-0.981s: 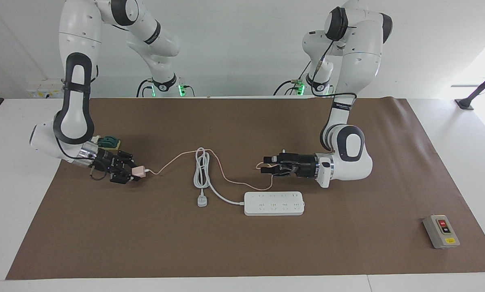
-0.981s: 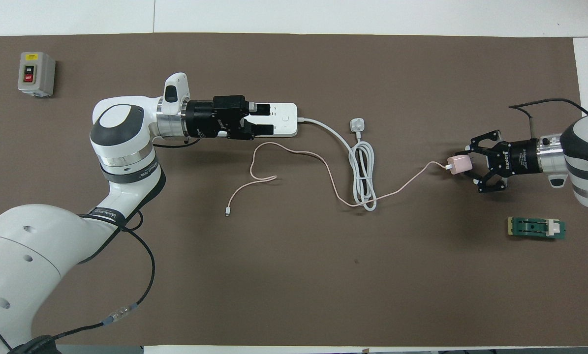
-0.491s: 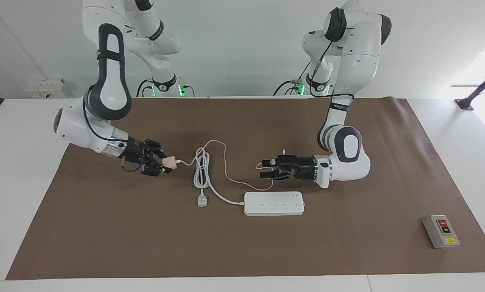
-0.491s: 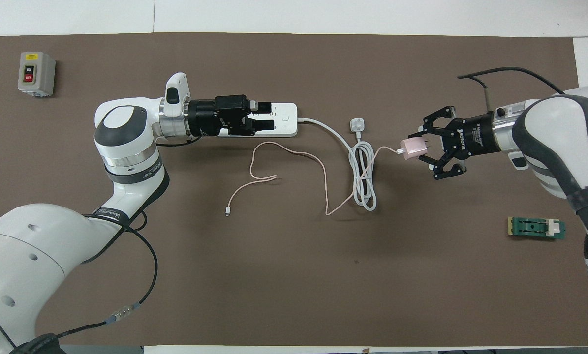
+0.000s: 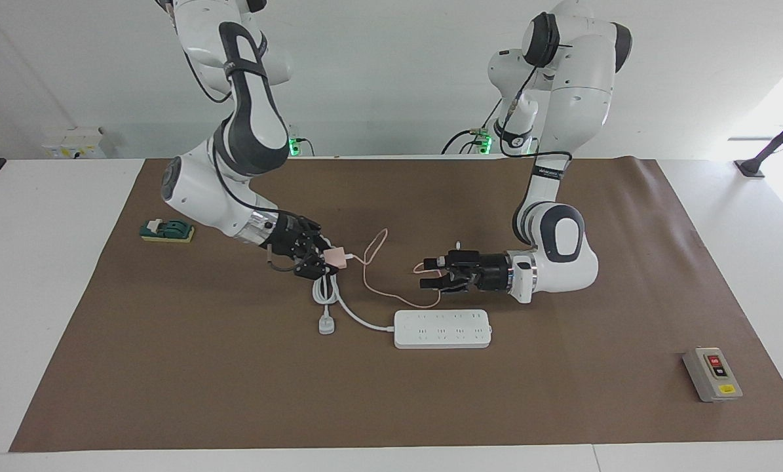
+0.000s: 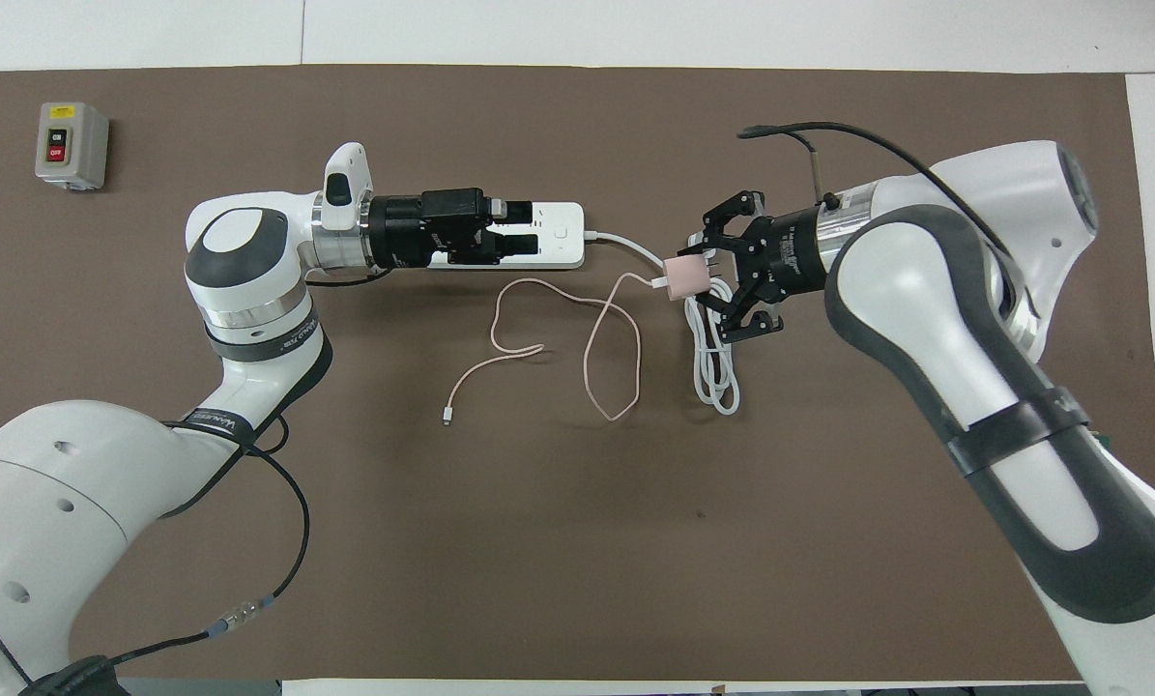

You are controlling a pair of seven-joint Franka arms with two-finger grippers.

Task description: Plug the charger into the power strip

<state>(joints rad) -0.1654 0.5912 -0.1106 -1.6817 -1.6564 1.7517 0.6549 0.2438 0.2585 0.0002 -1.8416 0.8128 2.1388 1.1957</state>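
Two grippers up: right gripper clamped on charger over the coiled white cord; left gripper spread, waiting over power strip, lengthwise along table, toward left arm's end.

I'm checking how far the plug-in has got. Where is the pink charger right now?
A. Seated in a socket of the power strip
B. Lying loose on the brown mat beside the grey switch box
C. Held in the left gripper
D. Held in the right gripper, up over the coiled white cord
D: the charger sits between the right gripper's fingertips over the coiled white cord, apart from the power strip.
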